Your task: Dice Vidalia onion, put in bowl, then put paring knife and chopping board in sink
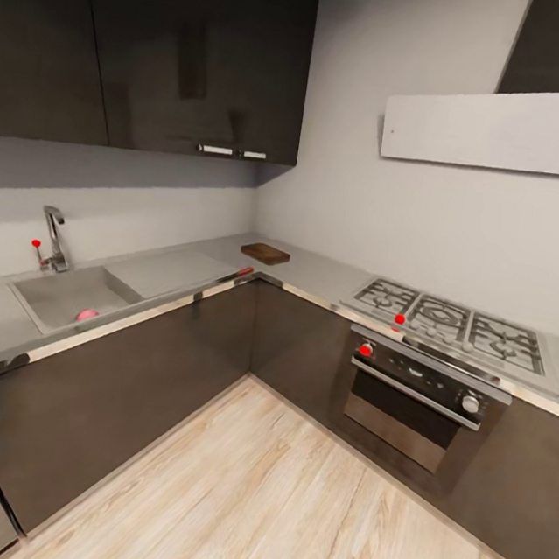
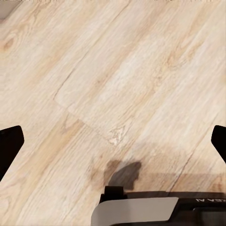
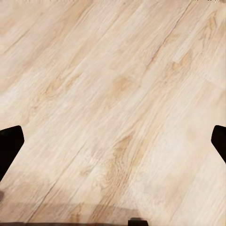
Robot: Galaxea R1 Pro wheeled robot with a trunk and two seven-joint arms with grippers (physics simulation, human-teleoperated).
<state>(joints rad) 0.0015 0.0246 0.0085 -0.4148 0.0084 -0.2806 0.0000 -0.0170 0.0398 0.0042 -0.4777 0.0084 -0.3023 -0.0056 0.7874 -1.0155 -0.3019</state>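
You're facing an L-shaped kitchen corner w/ glossy black upper cabinets (image 1: 152, 42) on the left wall, pale grey walls (image 1: 395, 206) and dark lower cabinets (image 1: 125, 383) under a grey surface (image 1: 316, 271) w/ a thin shiny metal front edge. On the right run you've got a gas hob (image 1: 450, 324) above a built-in oven (image 1: 417, 404), w/ a pale extractor hood (image 1: 502, 128) overhead. Light wood plank floor (image 1: 284, 510) runs through the room, lit evenly and soft.

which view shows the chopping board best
The head view: the chopping board lies flat on the countertop in the corner, between sink and stove. Both wrist views look down at the wood floor, giving nothing of the board.
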